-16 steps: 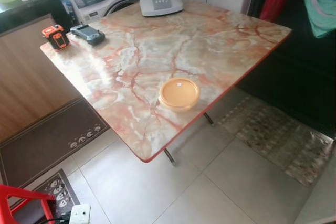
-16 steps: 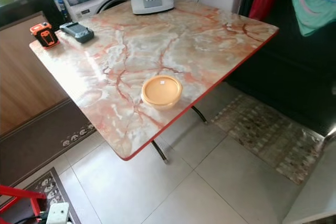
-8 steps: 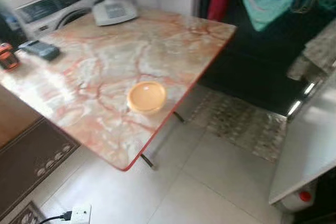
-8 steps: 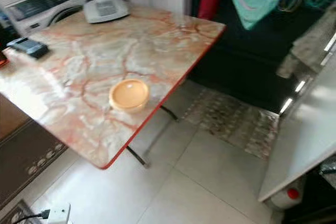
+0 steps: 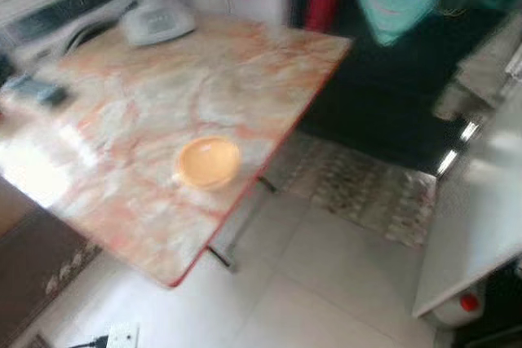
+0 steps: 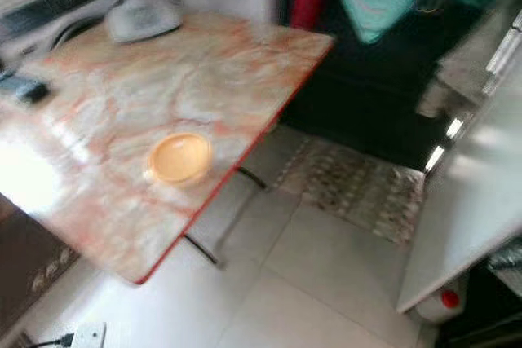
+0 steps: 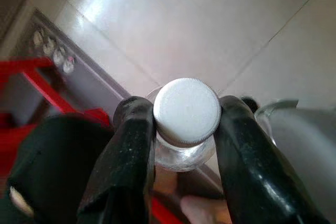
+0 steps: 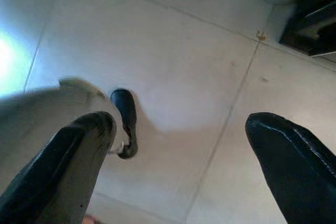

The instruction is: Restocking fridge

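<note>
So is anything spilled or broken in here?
Nothing looks spilled or broken. The round orange lidded container sits upright near the marble table's red edge. The left gripper grips a white-capped clear bottle; the right gripper is open over bare floor tiles.

Quick count — 1 marble-pattern table (image 5: 245,79), red-edged. On it: 1 orange lidded container (image 5: 207,162), 1 white appliance base (image 5: 157,25) at the far edge, 1 dark handheld device (image 5: 34,90); too blurred to say more. 1 washing machine (image 5: 65,10) behind. 3 patterned floor mats (image 5: 363,193), 1 white wall-plug w/ cord (image 5: 121,336). My left gripper (image 7: 185,124): 1 clear bottle (image 7: 181,153) w/ 1 white cap (image 7: 186,109). 2 black fingers (image 8: 73,156) per gripper — right gripper (image 8: 178,150) has 0 items.
</note>
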Robot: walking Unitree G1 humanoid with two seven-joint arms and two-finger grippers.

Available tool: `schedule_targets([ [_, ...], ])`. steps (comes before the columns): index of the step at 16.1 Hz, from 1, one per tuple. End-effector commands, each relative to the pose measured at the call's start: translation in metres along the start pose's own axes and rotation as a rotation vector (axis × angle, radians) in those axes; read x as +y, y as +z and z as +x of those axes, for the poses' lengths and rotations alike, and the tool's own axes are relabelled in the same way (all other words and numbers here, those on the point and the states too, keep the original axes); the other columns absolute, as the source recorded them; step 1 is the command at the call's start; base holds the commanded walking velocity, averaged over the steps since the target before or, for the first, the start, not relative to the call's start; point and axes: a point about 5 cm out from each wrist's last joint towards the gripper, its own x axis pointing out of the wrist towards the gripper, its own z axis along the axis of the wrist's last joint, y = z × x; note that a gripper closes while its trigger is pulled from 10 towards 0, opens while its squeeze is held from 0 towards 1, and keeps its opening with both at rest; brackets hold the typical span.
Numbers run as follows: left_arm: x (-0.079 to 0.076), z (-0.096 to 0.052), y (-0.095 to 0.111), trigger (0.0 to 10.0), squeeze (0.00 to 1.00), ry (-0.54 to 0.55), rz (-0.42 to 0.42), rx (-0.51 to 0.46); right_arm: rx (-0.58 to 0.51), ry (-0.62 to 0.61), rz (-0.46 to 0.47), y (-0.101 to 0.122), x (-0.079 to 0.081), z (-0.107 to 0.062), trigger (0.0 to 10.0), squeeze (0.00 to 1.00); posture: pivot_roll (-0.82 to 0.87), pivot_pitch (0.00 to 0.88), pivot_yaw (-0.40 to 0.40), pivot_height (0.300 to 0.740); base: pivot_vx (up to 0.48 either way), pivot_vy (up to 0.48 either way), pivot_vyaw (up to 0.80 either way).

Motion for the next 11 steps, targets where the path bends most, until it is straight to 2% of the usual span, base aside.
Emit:
schedule_targets([
  [1, 0.0067, -0.0015, -0.0076, 10.0, 0.0, 0.015, 0.016, 0.024, 0.017, 0.003, 0.019, -0.0079, 0.0013, -0.0014, 10.0, 0.0, 0.03, 0.042, 0.088, 0.74, 0.0, -0.405, 0.0],
  [4, 0.0069, -0.0019, -0.0091, 10.0, 0.0, 0.016, 0.01, 0.028, 0.013, 0.0, 0.007, -0.0074, 0.0009, -0.0015, 10.0, 0.0, 0.03, 0.043, 0.089, 0.74, 0.0, -0.349, 0.0],
  [7, 0.0064, -0.002, -0.0104, 10.0, 0.0, 0.01, -0.003, 0.034, 0.019, 0.002, 0.006, -0.0081, 0.0007, -0.0016, 10.0, 0.0, 0.03, 0.044, 0.086, 0.74, 0.0, 0.0, 0.0],
  [11, 0.0055, -0.0021, -0.0111, 10.0, 0.0, 0.007, 0.002, 0.036, 0.031, 0.007, -0.008, -0.0085, 0.0005, -0.0016, 10.0, 0.0, 0.03, 0.045, 0.083, 0.74, 0.0, 0.0, -0.69],
])
